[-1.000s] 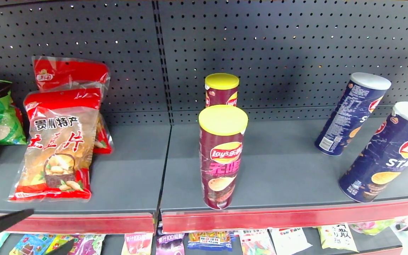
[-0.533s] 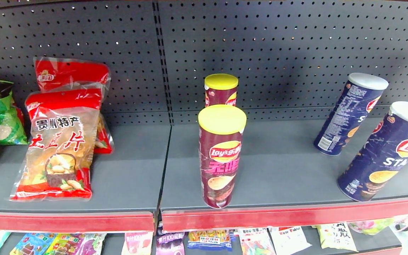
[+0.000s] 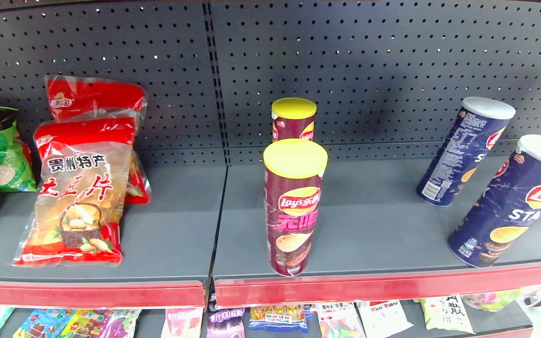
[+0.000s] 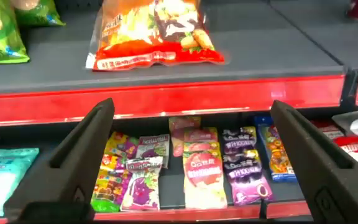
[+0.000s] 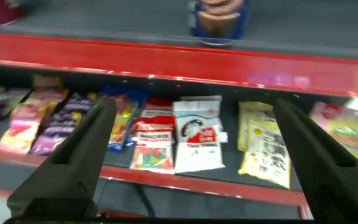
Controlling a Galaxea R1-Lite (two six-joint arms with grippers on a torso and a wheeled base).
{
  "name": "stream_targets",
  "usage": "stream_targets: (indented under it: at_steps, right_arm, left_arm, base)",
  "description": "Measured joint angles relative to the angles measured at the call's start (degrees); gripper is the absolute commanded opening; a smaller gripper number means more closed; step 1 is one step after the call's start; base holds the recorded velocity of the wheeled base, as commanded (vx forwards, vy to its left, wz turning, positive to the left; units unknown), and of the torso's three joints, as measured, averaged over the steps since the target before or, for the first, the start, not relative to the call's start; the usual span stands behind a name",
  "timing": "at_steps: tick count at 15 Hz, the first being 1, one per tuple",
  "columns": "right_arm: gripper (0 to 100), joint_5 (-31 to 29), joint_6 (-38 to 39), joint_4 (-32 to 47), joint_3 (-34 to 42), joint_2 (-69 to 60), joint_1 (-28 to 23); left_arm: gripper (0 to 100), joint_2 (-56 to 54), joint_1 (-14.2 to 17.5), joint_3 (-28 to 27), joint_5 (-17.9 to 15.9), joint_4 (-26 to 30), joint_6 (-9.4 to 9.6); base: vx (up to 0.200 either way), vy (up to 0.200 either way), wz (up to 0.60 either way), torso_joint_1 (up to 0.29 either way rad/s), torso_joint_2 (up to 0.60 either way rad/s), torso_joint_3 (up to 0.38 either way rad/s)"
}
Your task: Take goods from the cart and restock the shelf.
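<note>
Shelf (image 3: 374, 220), grey metal, bears cylindrical cans (image 3: 294, 211); left pincer (image 4: 191, 106) and right pincer (image 5: 194, 102) gape empty.

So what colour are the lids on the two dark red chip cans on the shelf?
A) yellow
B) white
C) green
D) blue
A: the front dark red can and the back dark red can both have yellow lids; the white lids are on the blue cans.
</note>
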Motion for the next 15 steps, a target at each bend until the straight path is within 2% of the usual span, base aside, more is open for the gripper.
stream_targets:
  at_steps: [2, 4, 5, 10, 13, 15]
  right_arm:
    - [100, -1.05, 0.63, 0.16, 0.2, 0.1, -3.06]
    - [100, -0.77, 0.27, 0.11, 0.23, -0.12, -9.36]
    - [100, -0.33, 0.16, 0.11, 0.28, -0.8, -10.89]
    - [100, -1.48, 0.84, 0.11, 0.33, -4.67, -9.07]
    - [100, -1.43, 0.84, 0.13, 0.33, -5.18, -8.94]
    - [100, -1.4, 0.84, 0.13, 0.33, -5.22, -8.94]
  left_arm:
    - [100, -0.12, -0.02, 0.26, 0.0, 0.07, -0.72]
    - [100, -0.13, 0.0, 0.28, -0.07, 0.0, -0.8]
    - [100, -0.16, 0.0, 0.33, -0.07, 0.0, -0.72]
    - [100, -0.16, 0.02, 0.33, -0.05, -0.02, -0.61]
    - [100, -0.13, 0.02, 0.33, 0.01, -0.02, -0.67]
    - [100, -0.13, 0.02, 0.33, 0.01, -0.02, -0.69]
  base:
    - [0.0, 0.0, 0.0, 0.0, 0.0, 0.0]
    - [0.0, 0.0, 0.0, 0.0, 0.0, 0.0]
    - [0.0, 0.0, 0.0, 0.0, 0.0, 0.0]
    - [0.0, 0.0, 0.0, 0.0, 0.0, 0.0]
    - [-0.2, 0.0, 0.0, 0.009, 0.0, -0.001]
    - [0.0, 0.0, 0.0, 0.0, 0.0, 0.0]
